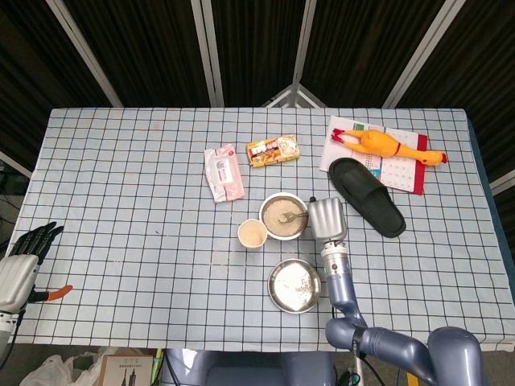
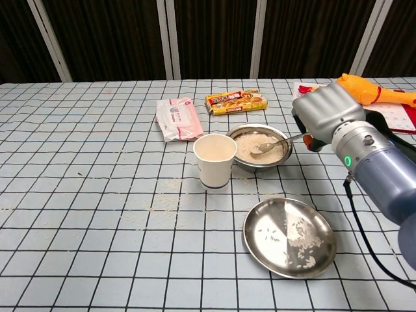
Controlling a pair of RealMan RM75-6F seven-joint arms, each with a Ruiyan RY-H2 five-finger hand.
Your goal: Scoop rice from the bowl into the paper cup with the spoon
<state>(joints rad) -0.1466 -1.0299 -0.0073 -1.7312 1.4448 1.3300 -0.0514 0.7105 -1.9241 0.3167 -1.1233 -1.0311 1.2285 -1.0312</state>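
**One spoon, lots of tiny grains**

One thin shiny metal spoon (image 2: 270,144) lies with its scoop end in the white rice, near the middle of the chest view. The right hand (image 2: 323,114) holds the far end of the handle, at the right of the frame. From these views I cannot tell how its fingers wrap it. The spoon looks hard and smooth, so it could slip or turn. I think the end of the handle is the best place to hold it, with the scoop kept flat.

The rice sits in a round steel bowl (image 2: 246,160). The grains are small, light and loose, so they will roll off easily. The bowl is light too and may slide if pushed.

Just to the left of the bowl stands the white paper cup (image 2: 215,160). It already has rice in it. It is soft and easy to tip over, with a small mouth.

Below them, near the bottom of the frame, is a flat steel plate (image 2: 262,244) with some spilled grains.

The left hand (image 1: 30,243) rests far off at the lower left of the head view, fingers spread, holding nothing.
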